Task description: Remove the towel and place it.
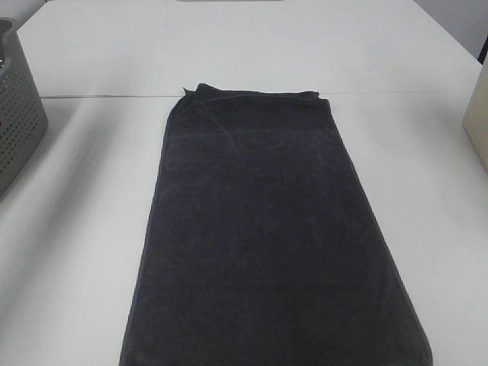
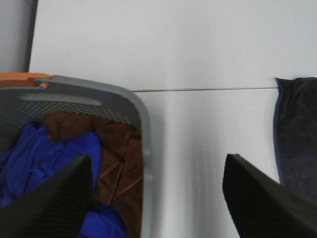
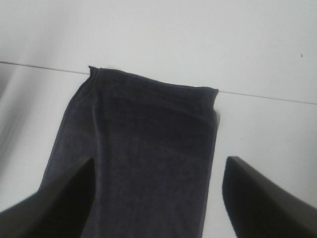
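The dark charcoal-navy towel [image 1: 267, 236] lies flat and lengthwise on the white table, its far hem by the table seam and its near end running out of the exterior view. It also shows in the right wrist view [image 3: 143, 148] and at the edge of the left wrist view [image 2: 297, 139]. My left gripper [image 2: 158, 198] is open and empty, above the grey basket's rim and the bare table beside it. My right gripper [image 3: 158, 198] is open and empty above the towel. Neither gripper shows in the exterior view.
A grey perforated basket [image 1: 19, 114] stands at the left table edge; in the left wrist view its rim [image 2: 143, 144] encloses blue cloth [image 2: 49, 153] and brown cloth [image 2: 119, 158]. A beige box [image 1: 479, 114] sits at the right edge. A seam [image 1: 107, 96] crosses the table.
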Controlling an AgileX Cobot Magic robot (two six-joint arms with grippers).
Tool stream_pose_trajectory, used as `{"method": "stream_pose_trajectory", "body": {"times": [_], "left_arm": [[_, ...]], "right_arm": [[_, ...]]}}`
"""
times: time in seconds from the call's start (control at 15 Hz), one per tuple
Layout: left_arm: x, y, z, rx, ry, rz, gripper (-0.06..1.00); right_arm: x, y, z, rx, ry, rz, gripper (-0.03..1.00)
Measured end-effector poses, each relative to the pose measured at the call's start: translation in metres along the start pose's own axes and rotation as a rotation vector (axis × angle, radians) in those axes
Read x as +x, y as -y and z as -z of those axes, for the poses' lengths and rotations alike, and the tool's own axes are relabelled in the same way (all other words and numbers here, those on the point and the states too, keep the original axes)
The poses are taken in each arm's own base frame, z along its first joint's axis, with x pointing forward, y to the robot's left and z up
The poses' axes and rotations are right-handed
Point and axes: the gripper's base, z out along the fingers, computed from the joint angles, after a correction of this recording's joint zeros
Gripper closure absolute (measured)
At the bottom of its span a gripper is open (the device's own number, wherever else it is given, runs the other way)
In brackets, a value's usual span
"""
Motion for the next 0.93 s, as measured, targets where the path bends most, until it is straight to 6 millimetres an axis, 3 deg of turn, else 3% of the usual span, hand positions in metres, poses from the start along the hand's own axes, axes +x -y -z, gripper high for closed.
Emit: {"method": "stream_pose_trajectory", "body": {"times": [0.2,0.47,0.6,0.67,0.93], "left_arm": [[0.026,-0.022,0.043,-0.037,-0.045,0.025,0.25],[0.094,-0.022,0.103,-0.042,-0.110,0.033,0.25],[0.139,-0.021,0.135,-0.041,-0.077,0.036,0.25],[0.179,-0.021,0.153,-0.045,-0.057,0.033,0.25],[0.272,-0.021,0.183,-0.058,0.027,0.024,0.25]], "right_arm": [[0.040,-0.007,0.051,0.037,-0.052,-0.001,0.27],[0.134,-0.016,0.099,0.044,-0.168,-0.026,0.27],[0.187,-0.018,0.115,0.045,-0.208,-0.037,0.27],[0.225,-0.020,0.126,0.047,-0.218,-0.054,0.27],[0.308,-0.024,0.153,0.046,-0.146,-0.048,0.27]]}}
